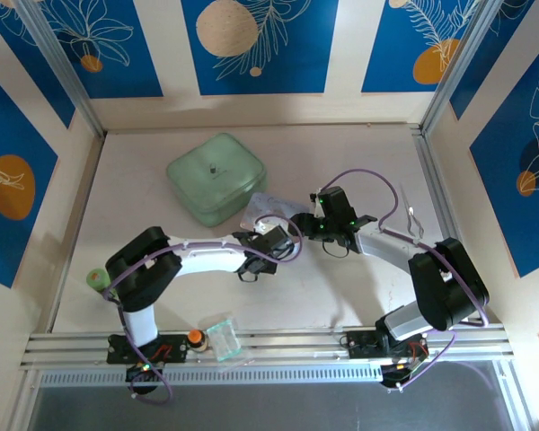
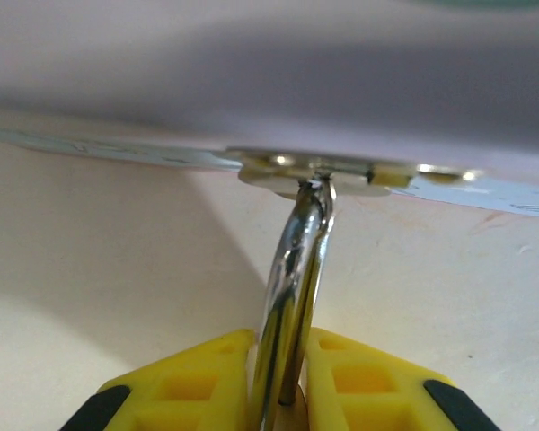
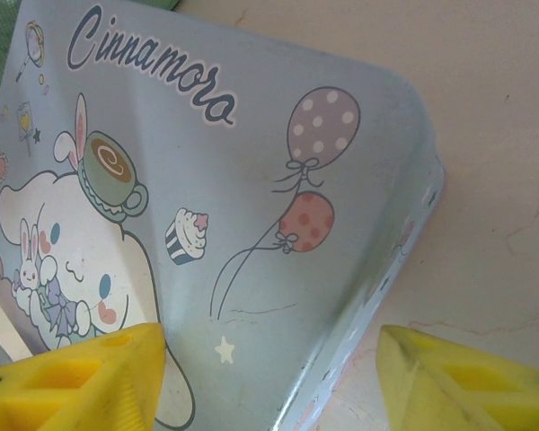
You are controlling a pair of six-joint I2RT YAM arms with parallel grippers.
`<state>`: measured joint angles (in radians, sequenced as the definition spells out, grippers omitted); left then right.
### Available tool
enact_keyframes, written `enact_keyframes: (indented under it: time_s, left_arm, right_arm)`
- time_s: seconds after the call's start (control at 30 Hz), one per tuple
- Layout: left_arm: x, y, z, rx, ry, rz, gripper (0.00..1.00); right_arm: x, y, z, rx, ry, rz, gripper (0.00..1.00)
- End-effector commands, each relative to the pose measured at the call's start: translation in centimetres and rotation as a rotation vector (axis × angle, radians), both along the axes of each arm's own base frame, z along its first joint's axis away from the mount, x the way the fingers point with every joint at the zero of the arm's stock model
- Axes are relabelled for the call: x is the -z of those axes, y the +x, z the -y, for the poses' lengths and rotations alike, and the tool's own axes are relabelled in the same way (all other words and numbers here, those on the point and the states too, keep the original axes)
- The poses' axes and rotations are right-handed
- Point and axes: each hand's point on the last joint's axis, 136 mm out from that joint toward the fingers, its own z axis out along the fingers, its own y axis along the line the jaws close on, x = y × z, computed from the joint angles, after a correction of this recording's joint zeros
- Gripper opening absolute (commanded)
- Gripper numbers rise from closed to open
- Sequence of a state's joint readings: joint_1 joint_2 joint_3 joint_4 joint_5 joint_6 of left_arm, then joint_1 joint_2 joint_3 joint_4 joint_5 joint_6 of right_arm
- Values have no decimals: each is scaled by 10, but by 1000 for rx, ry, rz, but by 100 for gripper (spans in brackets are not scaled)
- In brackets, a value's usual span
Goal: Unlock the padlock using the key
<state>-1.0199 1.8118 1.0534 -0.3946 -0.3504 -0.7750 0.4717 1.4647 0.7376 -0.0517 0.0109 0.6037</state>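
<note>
Now | left gripper clenched on the padlock by its silver loop, which runs up at 12 o'clock into the clasp | right gripper spread wide, nothing grasped, over the pale blue tin | lid script reads "Cinnamoro", beside a cartoon dog, cupcake and balloons | green box at 10 o'clock of the tin

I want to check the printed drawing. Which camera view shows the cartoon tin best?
The right wrist view: the tin is close, with lettering and balloons sharp. The top view gives a small pale shape beside the green box. The left wrist view shows its thin edge, blurred.
</note>
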Motion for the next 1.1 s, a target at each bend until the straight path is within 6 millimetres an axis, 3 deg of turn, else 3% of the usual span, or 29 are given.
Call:
enact_keyframes:
  time_s: [0.0, 0.13, 0.43, 0.6, 0.77, 0.9, 1.07]
  left_arm:
    - [16, -18, -30, 23, 194, -38, 21]
    - [22, -25, -24, 36, 208, -54, 23]
    - [11, -32, -18, 69, 280, -9, 27]
    - [7, -34, -21, 76, 329, 8, 20]
    - [-3, -24, -32, 81, 444, 61, 16]
    - [-3, -21, -37, 93, 504, 65, 17]
    - [-4, -27, -26, 125, 513, 89, 20]
  right_arm:
    - [22, -12, 8, 13, -30, -70, 62]
    - [25, -14, 6, 11, -29, -78, 62]
    - [26, -15, 8, 17, -33, -80, 62]
    - [24, -16, 11, 23, -35, -70, 62]
    - [24, -16, 10, 24, -29, -69, 62]
    - [24, -16, 10, 23, -29, -72, 62]
    - [26, -17, 10, 26, -29, -75, 62]
